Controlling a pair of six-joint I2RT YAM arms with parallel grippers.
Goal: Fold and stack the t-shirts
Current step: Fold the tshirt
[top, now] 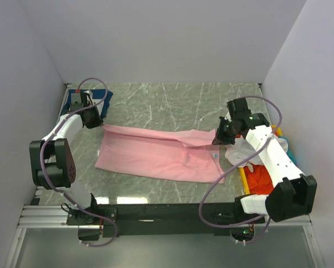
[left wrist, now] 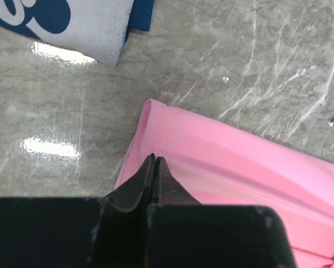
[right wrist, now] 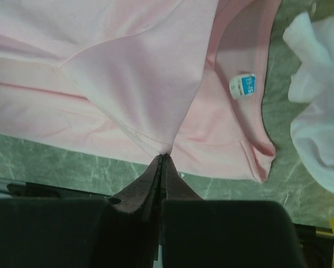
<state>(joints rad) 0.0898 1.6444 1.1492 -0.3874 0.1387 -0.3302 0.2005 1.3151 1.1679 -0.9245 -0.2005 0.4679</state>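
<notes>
- A navy t-shirt with white print lies folded at the far left corner of the marbled tabletop, at about 10 o'clock from the table's middle in the overhead view. The left wrist view shows its printed edge at 11 o'clock from the fingertips, apart from the pink cloth.
- The left gripper sits just at 5 o'clock of the navy t-shirt. Its jaws are pressed together with no gap, tips on the left edge of the pink cloth. Whether any cloth is caught between them I cannot tell.
- The pink t-shirt is spread across the middle of the tabletop, long side running from 9 to 3 o'clock, with a flap turned over along its far edge. Its far left corner lies close beside the left fingertips.
- The right gripper is at the pink t-shirt's right end. Its jaws are closed on a fold of pink cloth, pulled into a peak at the tips.
- A blue size label shows inside the neckline, at 6 o'clock from those tips.
- A white t-shirt lies crumpled at 3 o'clock of the pink one, just clear of its right edge.
- An orange-red t-shirt sits in a yellow tray at 5 o'clock of the white one, partly under the right arm.
</notes>
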